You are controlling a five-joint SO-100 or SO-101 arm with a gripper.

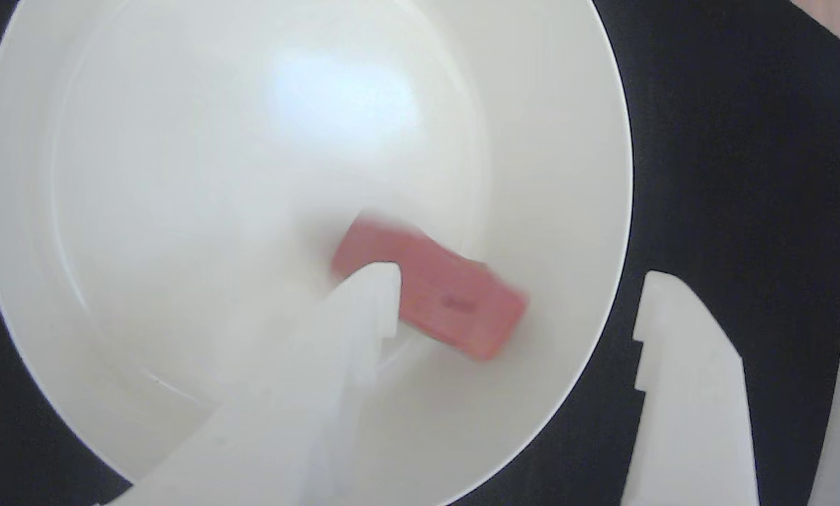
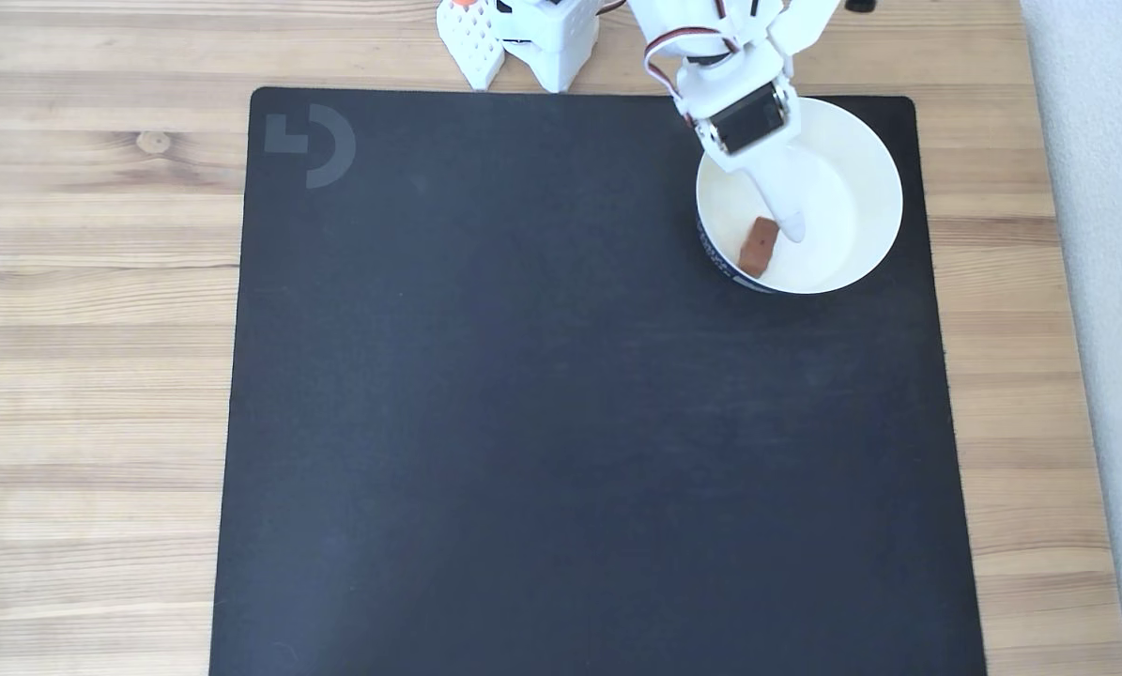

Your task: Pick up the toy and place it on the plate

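While my arm hangs over a black mat [image 2: 523,422] on a wooden table [image 2: 100,282], my gripper [image 1: 518,281] partly open and empty, reddish-brown toy [image 1: 437,295] lying inside the white plate [image 1: 181,211], between my fingers, touching one fingertip [image 1: 377,281].

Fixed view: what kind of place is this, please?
Probably a home or hobby desk: a wooden table, a black desk mat with a logo, and a small white gripper over a plate.
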